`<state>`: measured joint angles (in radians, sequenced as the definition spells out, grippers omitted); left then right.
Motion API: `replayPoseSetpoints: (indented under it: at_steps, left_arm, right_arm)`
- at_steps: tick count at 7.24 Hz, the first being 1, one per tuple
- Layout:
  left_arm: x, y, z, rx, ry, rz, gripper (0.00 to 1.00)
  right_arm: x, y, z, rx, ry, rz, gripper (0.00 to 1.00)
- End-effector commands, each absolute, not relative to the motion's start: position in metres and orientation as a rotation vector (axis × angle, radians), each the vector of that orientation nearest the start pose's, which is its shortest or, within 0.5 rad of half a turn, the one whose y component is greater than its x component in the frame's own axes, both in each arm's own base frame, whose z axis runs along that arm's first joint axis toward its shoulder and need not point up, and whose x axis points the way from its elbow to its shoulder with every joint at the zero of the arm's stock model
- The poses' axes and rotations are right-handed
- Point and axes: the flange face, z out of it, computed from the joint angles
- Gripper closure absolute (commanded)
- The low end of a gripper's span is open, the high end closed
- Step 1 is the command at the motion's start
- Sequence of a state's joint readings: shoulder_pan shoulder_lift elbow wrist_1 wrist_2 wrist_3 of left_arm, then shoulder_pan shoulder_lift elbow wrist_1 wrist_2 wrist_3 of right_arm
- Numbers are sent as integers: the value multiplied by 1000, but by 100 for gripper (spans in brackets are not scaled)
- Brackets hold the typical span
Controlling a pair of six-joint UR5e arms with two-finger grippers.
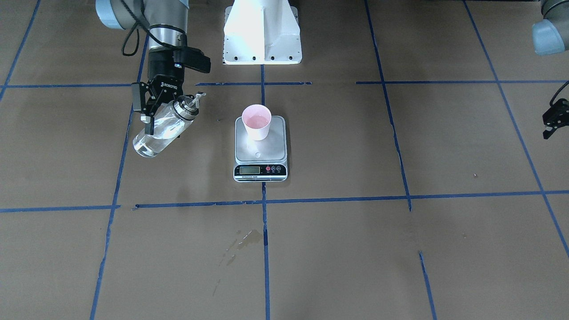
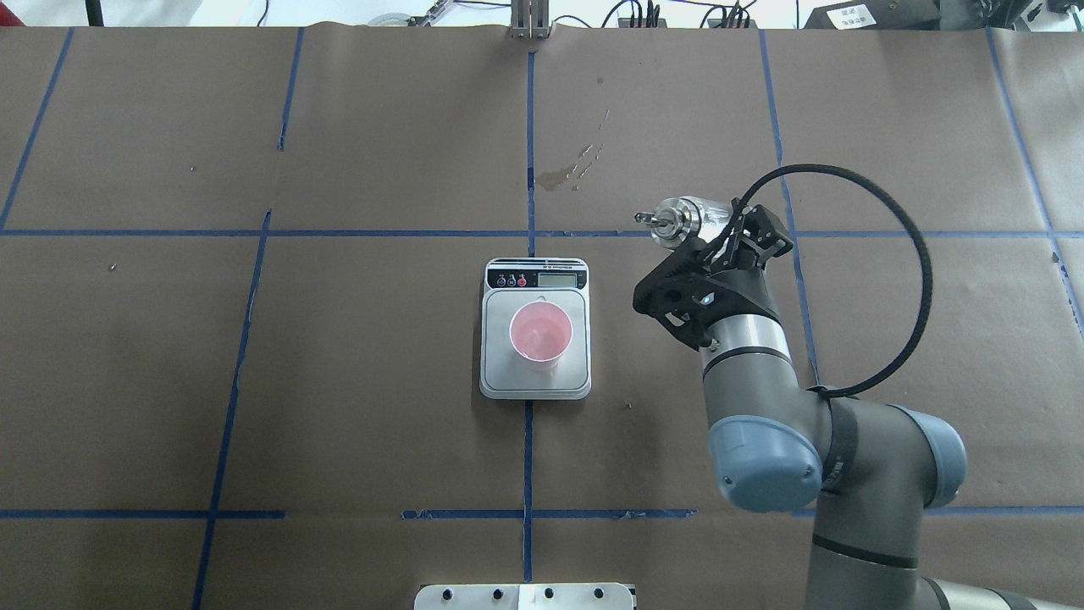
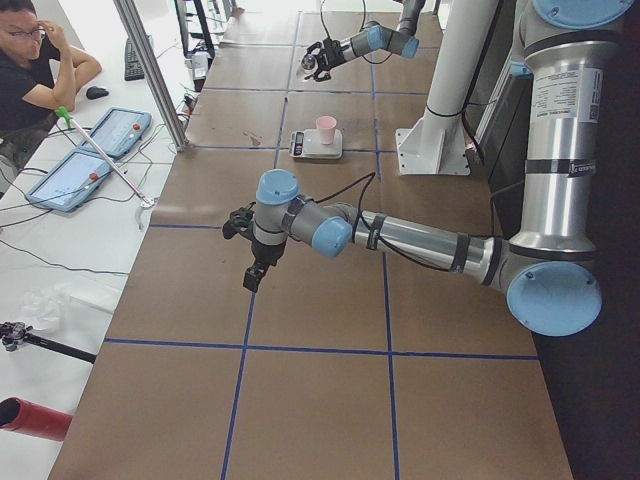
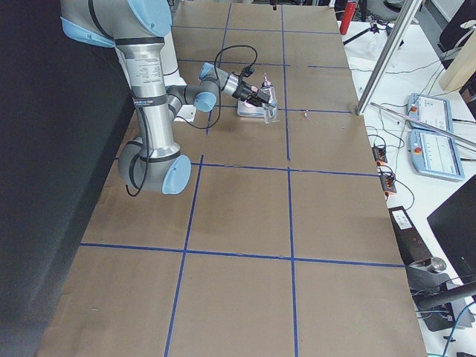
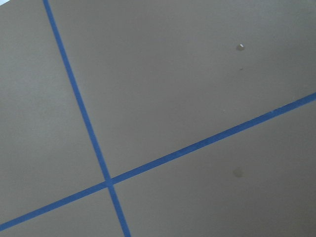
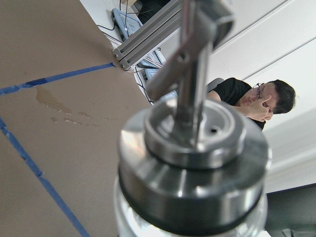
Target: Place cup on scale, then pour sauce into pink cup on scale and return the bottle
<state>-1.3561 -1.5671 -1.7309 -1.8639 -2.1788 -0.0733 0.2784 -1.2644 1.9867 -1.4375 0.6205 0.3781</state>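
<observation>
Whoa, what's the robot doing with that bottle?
The robot's right gripper is clamped on a clear glass bottle and holds it tilted in the air, beside the scale and not over it. The pink cup stands upright on the scale's metal platform. Whether any sauce is in the cup is hard to tell. The left gripper hangs far off to the side, holding nothing.

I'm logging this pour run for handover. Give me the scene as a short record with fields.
Weighing spot: small pink paper cup upright on white kitchen scale with silver platform
Held item: clear glass bottle with silver pour spout, tilted, beside the scale, not over the cup
Right claw: shut on the bottle
Left claw: far from the scale; open or shut unclear
</observation>
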Motion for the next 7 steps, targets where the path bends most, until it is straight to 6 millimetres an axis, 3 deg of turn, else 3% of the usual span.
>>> replayPoseSetpoints:
  at_steps: [1, 4, 7]
  left_arm:
    - [23, -520, 563, 342, 664, 256, 0]
    - [23, -521, 569, 331, 664, 253, 0]
    - [21, -530, 570, 331, 663, 244, 0]
  right_arm:
    - [-485, -335, 276, 1186, 141, -518, 100]
    - [-499, -326, 279, 1177, 400, -718, 100]
    - [-514, -323, 251, 1133, 608, -815, 100]
